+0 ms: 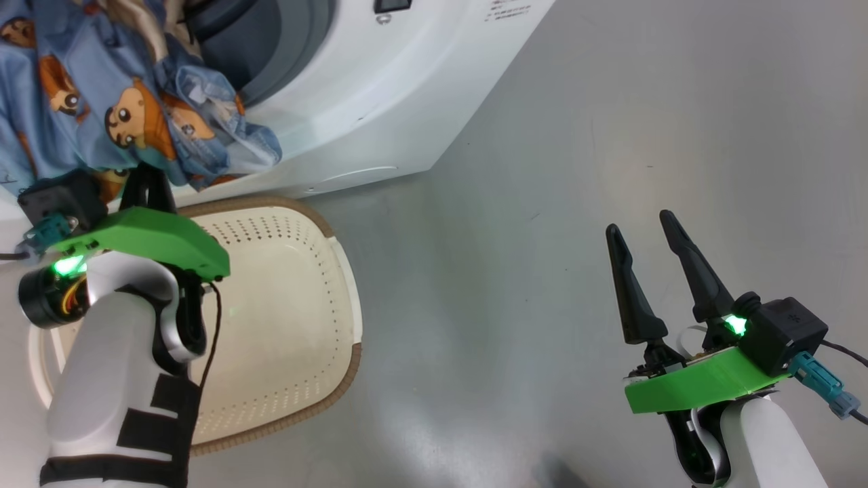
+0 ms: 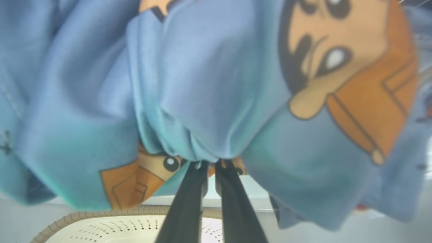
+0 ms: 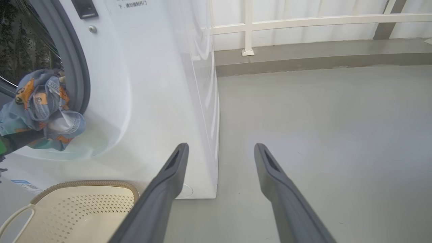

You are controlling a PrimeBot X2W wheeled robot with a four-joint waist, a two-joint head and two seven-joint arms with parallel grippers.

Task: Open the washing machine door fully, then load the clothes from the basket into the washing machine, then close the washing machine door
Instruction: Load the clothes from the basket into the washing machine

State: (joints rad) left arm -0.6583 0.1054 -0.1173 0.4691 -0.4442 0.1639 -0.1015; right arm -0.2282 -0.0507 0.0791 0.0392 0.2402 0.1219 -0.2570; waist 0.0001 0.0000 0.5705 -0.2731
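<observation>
The clothes (image 1: 102, 88) are soft cloth, the basket (image 1: 285, 305) seemingly matt plastic.

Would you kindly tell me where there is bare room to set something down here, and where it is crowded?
Free: the grey floor between the washing machine and the right gripper, and the bottom of the basket where it shows. Crowded: the machine's opening, where the clothes hang from the left gripper above the basket.

We see the bunched clothes (image 1: 102, 88) hanging across the lower mouth of the washing machine (image 1: 380, 102), barring the way in there, though the opening beside them shows free. The basket (image 1: 319, 285) stands just before the machine's front. The grey floor (image 1: 610, 135) to our right lies open for passing.
</observation>
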